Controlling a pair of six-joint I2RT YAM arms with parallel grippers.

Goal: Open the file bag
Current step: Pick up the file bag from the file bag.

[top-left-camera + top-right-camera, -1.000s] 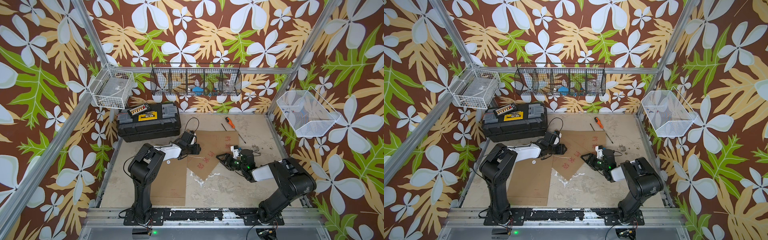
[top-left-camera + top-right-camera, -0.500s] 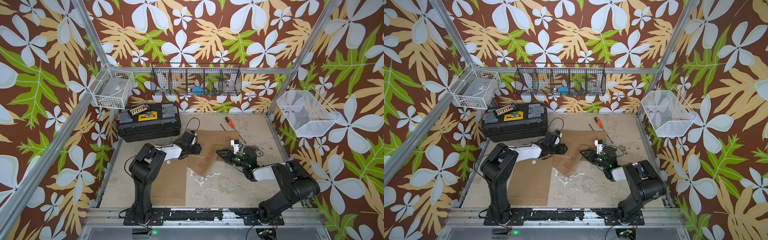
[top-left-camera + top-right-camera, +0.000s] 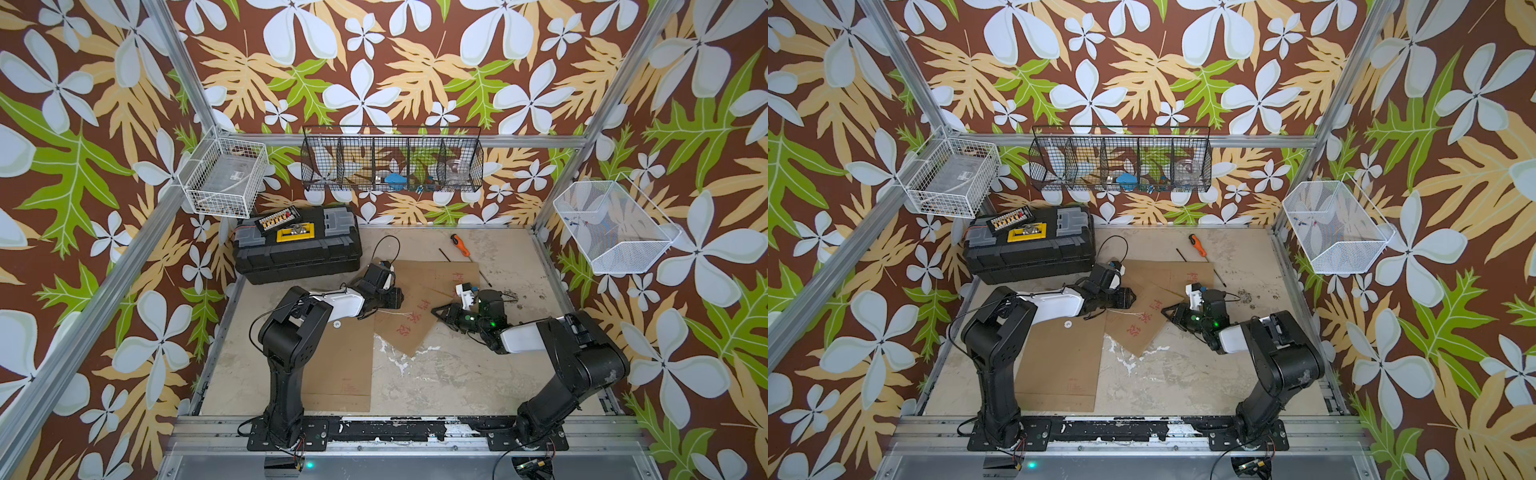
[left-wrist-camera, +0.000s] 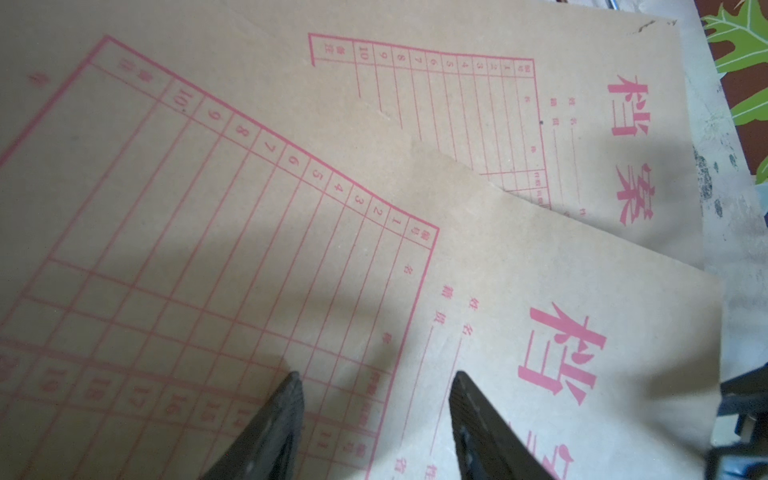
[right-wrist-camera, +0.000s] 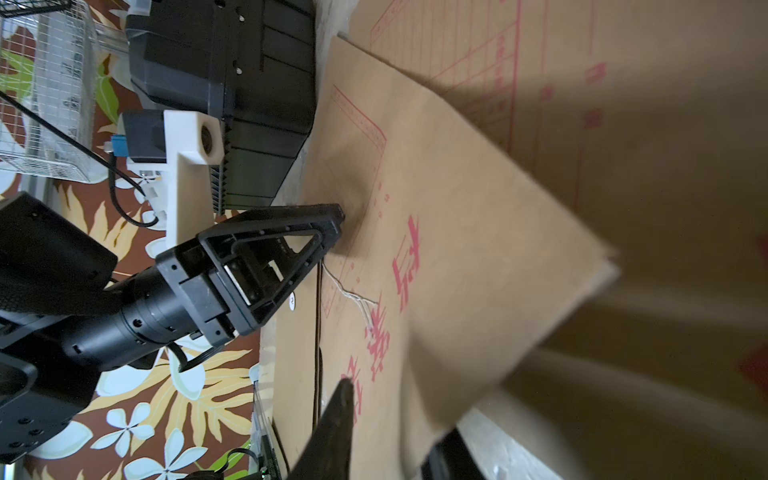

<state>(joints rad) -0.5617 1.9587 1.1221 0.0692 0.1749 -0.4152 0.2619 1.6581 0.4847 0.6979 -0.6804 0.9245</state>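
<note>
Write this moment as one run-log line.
left gripper open, tips on file bag | right gripper astride its edge, grip unclear

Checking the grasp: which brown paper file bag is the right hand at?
The diagonal middle brown paper file bag; its edge sits within the right hand.

Ahead of me sits a black toolbox [image 3: 297,249]; an orange-handled screwdriver [image 3: 459,244] lies well to its right, a black wire basket [image 3: 392,166] hanging above.

Black left arm [image 3: 286,345] and right arm [image 3: 582,357] carry white forearm shells [image 3: 519,334]
</note>
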